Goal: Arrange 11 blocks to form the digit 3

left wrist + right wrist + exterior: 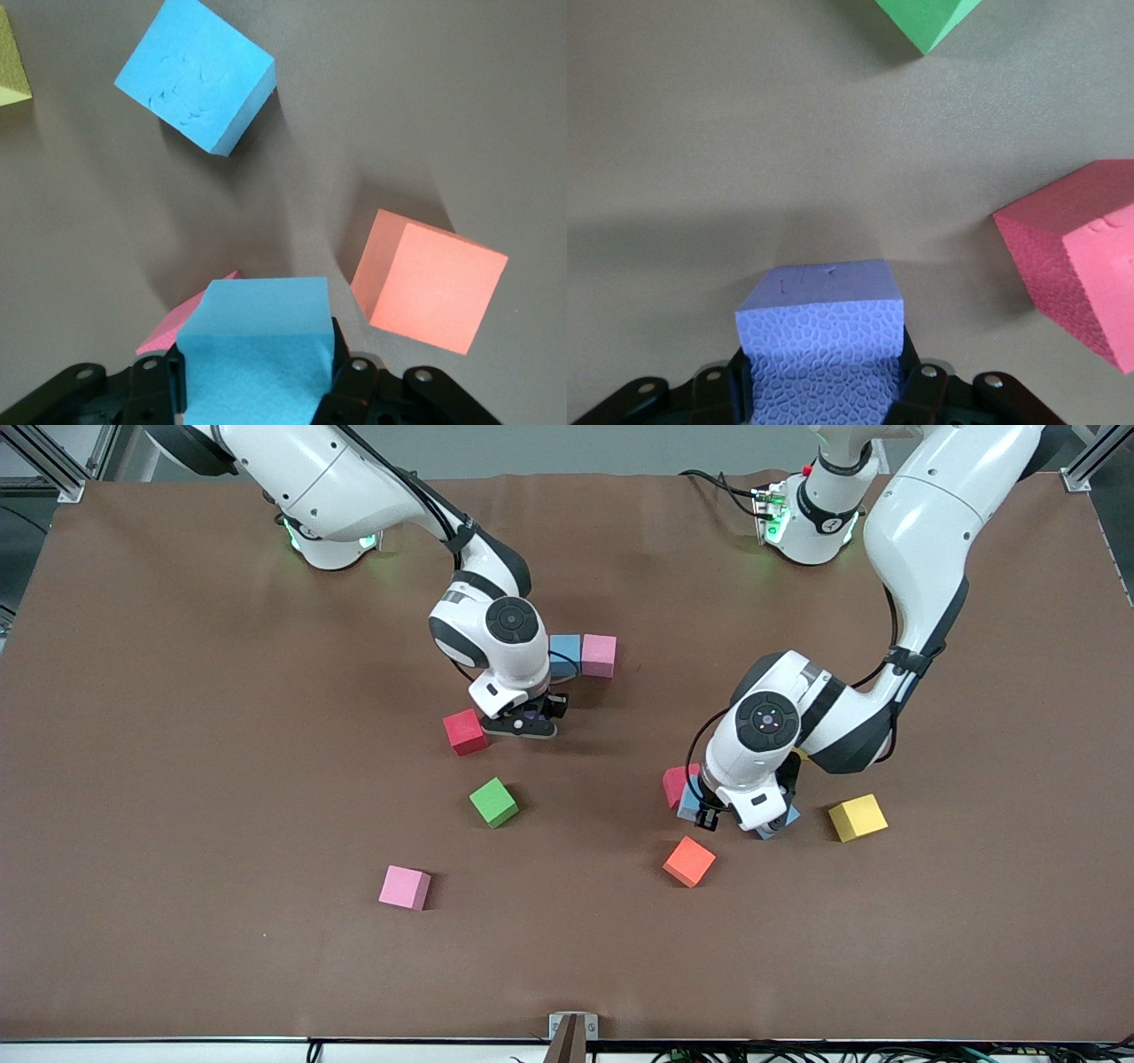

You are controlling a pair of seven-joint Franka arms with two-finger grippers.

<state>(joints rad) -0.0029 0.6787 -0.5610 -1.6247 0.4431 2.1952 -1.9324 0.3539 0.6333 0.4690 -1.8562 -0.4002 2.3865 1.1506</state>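
My right gripper (530, 719) (822, 376) is shut on a purple block (819, 328), low over the table beside a red block (464, 732) (1081, 274). A light blue block (564, 654) and a pink block (599, 655) sit joined, closer to the bases. A green block (493, 802) (926, 18) and a pink block (405, 887) lie nearer the front camera. My left gripper (700, 811) (257, 376) is shut on a light blue block (255, 341), next to a second red block (678, 784). Close by are an orange block (689, 861) (430, 279) and another light blue block (781, 821) (195, 75).
A yellow cube (858, 817) lies toward the left arm's end of the table, and its corner (11, 62) shows in the left wrist view. Both arms' elbows hang over the back edge of the brown table (177, 779).
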